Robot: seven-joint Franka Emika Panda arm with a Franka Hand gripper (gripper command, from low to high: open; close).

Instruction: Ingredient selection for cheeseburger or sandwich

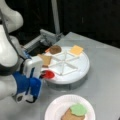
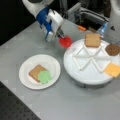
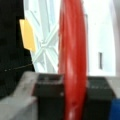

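Front views: grey table (image 2: 75, 100); claw (image 2: 61, 35) grips tomato (image 2: 65, 41).

I get two raised front views looking down at the table from different angles: both share the white divided tray (image 1: 82, 65) (image 2: 75, 65) and the paper plate (image 1: 53, 108) (image 2: 26, 75), which sits in front of the tray in one and left of it in the other. My wrist view sits very close behind the gripper (image 3: 72, 87), facing the tray (image 3: 100, 37) past the red tomato disc (image 3: 72, 50).

Two bread squares (image 2: 92, 40) (image 2: 36, 71), one lettuce (image 2: 44, 76), tomato (image 2: 65, 41), cheese (image 2: 113, 69), patty (image 2: 112, 49).
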